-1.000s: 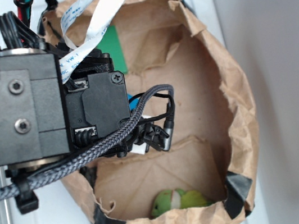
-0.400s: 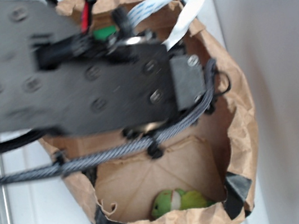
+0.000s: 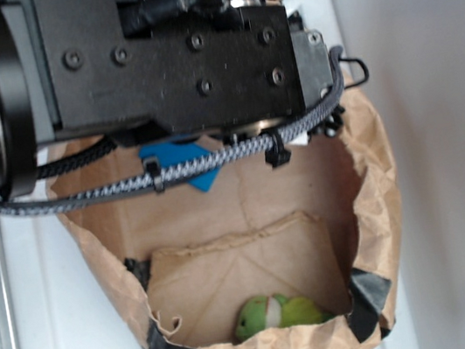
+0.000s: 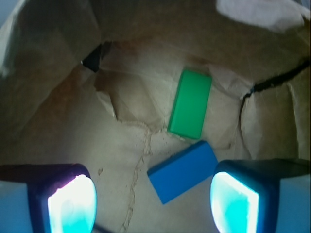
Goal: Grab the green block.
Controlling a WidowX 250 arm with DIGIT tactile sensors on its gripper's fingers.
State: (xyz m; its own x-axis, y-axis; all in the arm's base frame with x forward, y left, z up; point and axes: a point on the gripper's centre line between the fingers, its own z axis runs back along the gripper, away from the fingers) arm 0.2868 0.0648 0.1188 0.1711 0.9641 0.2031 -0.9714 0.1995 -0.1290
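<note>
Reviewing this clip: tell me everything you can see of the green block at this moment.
The green block shows only in the wrist view; in the exterior view the arm hides it. It is a flat, solid mid-green rectangle with smooth plain faces and slightly rounded corners, lying flat on the crumpled brown paper bag floor, long side running roughly up the picture, slightly tilted. The blue block lies just below it; whether they touch is unclear. The hand is open above, not touching it.

The bag is crumpled brown paper, matt and creased, with torn edges. Inside it, the green block and blue block look smooth, like plain plastic. The arm above is matt black.
</note>
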